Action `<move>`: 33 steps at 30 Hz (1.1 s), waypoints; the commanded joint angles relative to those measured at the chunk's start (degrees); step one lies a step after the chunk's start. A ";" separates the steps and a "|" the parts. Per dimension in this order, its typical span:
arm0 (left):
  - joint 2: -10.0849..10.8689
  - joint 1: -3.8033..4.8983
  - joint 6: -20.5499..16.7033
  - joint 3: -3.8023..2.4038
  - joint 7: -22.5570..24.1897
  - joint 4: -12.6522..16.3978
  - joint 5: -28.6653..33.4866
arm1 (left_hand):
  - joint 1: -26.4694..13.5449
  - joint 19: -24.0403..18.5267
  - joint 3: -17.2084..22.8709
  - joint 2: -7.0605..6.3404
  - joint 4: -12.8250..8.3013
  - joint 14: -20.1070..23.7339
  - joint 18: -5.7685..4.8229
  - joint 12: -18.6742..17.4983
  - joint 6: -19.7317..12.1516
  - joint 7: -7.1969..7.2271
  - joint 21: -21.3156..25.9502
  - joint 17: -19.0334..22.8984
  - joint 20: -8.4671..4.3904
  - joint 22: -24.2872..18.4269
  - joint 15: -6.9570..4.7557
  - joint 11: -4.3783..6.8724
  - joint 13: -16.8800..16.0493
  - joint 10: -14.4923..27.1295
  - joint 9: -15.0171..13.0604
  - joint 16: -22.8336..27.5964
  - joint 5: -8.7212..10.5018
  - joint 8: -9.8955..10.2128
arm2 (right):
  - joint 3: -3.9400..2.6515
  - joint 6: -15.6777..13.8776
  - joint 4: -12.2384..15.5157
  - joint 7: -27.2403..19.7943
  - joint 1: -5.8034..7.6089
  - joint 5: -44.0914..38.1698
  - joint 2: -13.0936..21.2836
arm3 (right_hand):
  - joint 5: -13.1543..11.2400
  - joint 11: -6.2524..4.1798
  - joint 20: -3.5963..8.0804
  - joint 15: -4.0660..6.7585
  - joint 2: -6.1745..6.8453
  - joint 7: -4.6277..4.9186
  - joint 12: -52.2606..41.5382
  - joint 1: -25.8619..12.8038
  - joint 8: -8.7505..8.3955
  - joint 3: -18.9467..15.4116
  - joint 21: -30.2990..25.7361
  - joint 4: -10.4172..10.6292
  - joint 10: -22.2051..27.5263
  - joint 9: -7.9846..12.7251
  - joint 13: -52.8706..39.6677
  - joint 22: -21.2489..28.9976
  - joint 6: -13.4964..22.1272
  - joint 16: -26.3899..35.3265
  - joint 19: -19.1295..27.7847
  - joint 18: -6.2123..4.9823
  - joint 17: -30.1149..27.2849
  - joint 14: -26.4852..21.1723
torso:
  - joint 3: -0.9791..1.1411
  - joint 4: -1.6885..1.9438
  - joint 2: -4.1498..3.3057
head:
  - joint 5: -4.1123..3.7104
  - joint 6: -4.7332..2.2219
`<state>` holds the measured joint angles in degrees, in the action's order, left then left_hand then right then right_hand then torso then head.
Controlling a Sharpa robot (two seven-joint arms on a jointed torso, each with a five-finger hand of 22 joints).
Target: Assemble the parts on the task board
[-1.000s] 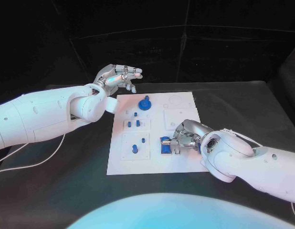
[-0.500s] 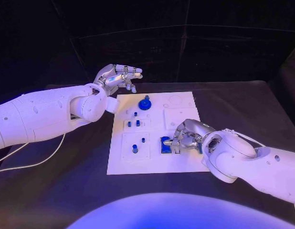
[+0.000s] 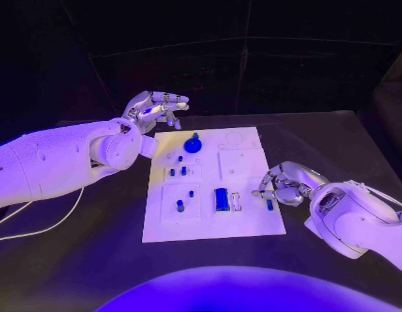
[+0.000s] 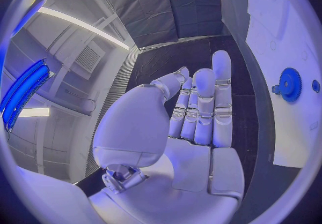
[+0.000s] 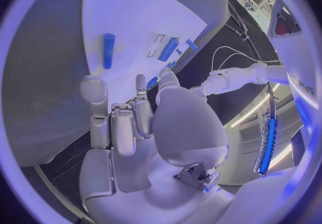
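Since a second ago the right hand [image 3: 285, 185] has been drawn back from the blue bar [image 3: 222, 199] to the right edge of the task board [image 3: 211, 227], where it hovers beside a small blue peg [image 3: 269, 205] lying near that edge; the bar is left standing free in the board's near-right part. Nothing is pinched in the right hand's loosely curled fingers. The bar and the small pegs [image 3: 179, 206] are judged to be light, stiff plastic, smooth enough to slip or roll, so a fingertip pinch across the long sides, near the middle, would be favoured. A gear [image 3: 194, 145] with a knob is seated near the board's far edge and could be taken by that knob. The left hand [image 3: 156, 107] is held above the far-left corner, fingers apart and lightly bent, with nothing in it.
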<state>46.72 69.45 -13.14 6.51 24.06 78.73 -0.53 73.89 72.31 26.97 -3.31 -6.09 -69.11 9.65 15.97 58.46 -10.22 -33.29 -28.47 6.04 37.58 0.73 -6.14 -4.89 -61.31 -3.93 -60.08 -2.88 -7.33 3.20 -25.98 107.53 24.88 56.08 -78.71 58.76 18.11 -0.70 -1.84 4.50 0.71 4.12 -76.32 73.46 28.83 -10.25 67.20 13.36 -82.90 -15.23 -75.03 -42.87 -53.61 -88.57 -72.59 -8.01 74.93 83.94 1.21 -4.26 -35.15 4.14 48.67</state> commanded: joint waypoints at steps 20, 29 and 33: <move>0.23 0.06 0.56 0.00 0.62 0.21 -0.37 | 0.45 -0.29 0.11 0.10 -0.49 0.39 0.77 0.39 -0.18 0.04 0.27 0.17 0.31 -0.09 0.16 0.18 0.09 0.40 0.05 -0.38 -0.16 -0.33 | 0.05 6.53 -3.35 5.13 -0.11 -6.78 1.57 | 0.72 0.33 -0.39 -0.45 -0.07 -0.12 -0.02 0.06 -0.56 -1.10 -0.19 0.10 -0.21 0.21 -1.30 -0.31 -1.94 0.40 -0.02 0.12 11.33 5.23 | 0.05 0.11 -0.12 | -1.84 -0.31; 0.24 0.05 0.70 0.00 0.53 0.17 -0.37 | 0.45 -0.29 0.11 0.10 -0.49 0.39 0.77 0.39 -0.18 0.04 0.27 0.17 0.31 -0.09 0.16 0.18 0.09 0.40 0.05 -0.38 -0.16 -0.33 | 0.05 8.77 -4.20 5.53 -0.83 -7.60 -0.89 | 0.77 0.25 -0.33 -0.37 0.27 -0.19 0.14 1.10 -0.85 -1.41 -0.42 -0.57 -0.09 0.28 -1.25 -0.02 -2.16 0.50 0.17 0.07 11.15 5.19 | 0.05 0.09 -0.12 | -1.81 -0.30; 0.24 0.05 0.75 0.00 0.51 0.19 -0.37 | 0.45 -0.29 0.11 0.10 -0.49 0.39 0.77 0.39 -0.18 0.04 0.27 0.17 0.31 -0.09 0.16 0.18 0.09 0.40 0.05 -0.38 -0.16 -0.33 | 0.05 9.73 -4.64 6.28 -0.99 -8.63 -1.41 | -0.30 0.22 -0.29 -0.33 0.22 -0.21 0.35 2.64 -1.11 -1.44 -0.60 -1.60 0.06 0.32 -1.16 0.18 -2.40 0.58 0.30 0.04 11.02 5.16 | 0.01 0.11 -0.12 | -1.77 -0.24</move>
<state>46.91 69.43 -13.13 6.52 24.12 78.84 -0.54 73.89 72.11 27.12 -3.31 -6.25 -69.11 9.65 15.97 58.45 -10.22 -33.29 -28.35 6.24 37.58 0.73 -6.14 -4.85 -61.31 -3.93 -60.08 -2.88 -7.33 3.26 -18.48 103.04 30.14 55.05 -85.57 57.39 17.95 -0.30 -1.84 4.30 1.01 3.81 -76.19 75.63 28.04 -11.67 66.99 11.91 -82.91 -14.98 -75.14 -42.75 -55.58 -88.33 -72.60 -8.01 74.91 84.15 1.26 -4.13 -35.27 2.31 48.37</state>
